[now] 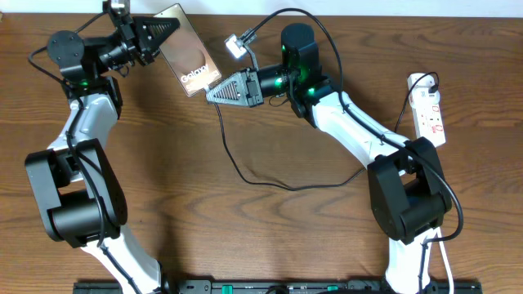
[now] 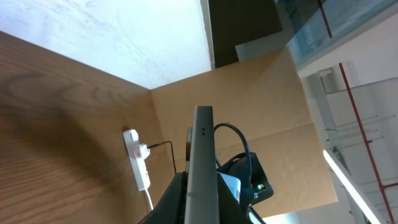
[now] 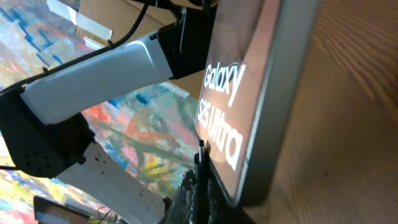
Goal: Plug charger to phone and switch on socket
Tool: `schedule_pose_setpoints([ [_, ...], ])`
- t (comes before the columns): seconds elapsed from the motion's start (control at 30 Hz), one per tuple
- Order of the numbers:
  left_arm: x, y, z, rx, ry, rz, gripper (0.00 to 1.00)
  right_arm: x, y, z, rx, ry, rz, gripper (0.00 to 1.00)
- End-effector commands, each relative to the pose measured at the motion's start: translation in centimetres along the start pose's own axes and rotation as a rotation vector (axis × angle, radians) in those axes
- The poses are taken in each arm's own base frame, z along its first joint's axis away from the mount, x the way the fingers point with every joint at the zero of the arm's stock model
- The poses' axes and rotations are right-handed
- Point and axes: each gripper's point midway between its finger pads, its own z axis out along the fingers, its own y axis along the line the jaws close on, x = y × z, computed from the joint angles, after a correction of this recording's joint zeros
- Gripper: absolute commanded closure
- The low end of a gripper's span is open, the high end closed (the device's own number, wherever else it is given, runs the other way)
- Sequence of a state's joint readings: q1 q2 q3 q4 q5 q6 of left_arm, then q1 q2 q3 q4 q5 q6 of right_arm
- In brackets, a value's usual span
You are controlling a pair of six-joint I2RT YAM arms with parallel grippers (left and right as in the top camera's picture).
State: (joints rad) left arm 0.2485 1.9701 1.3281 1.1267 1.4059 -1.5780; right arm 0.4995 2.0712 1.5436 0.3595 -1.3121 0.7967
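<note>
Left jaws: clamped on phone [image 1: 192, 61] edge.
Right jaws: pinching charger [image 1: 245, 175] tip beside phone's end.
Socket [image 1: 431, 114]: on surface [image 1: 310, 237], far right.

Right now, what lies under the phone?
Wooden table shows around the phone. The patch directly beneath is covered by the phone itself, so I cannot see it.

Reads "Galaxy" in white lettering on the glossy bronze face of the phone [image 1: 193, 64] from overhead. Reads more fully in the right wrist view [image 3: 245, 93]: "Galaxy" with "S25 Ultra" beneath, white on the same face. Bears only small red marks on the socket [image 1: 430, 110], too small to read.
</note>
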Motion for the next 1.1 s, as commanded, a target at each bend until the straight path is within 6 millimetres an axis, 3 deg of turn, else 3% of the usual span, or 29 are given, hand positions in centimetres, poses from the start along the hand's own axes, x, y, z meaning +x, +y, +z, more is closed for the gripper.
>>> schedule_pose_setpoints([
  [0.0,-0.5,-0.8,-0.8,0.000,-0.004,0.010,0.93,-0.9,-0.2,-0.4,0.022,-0.030,-0.003,0.99],
  [1.07,-1.4,-0.8,-1.1,0.003,-0.051,-0.027,0.92,-0.3,0.1,0.5,0.008,-0.009,-0.001,0.99],
])
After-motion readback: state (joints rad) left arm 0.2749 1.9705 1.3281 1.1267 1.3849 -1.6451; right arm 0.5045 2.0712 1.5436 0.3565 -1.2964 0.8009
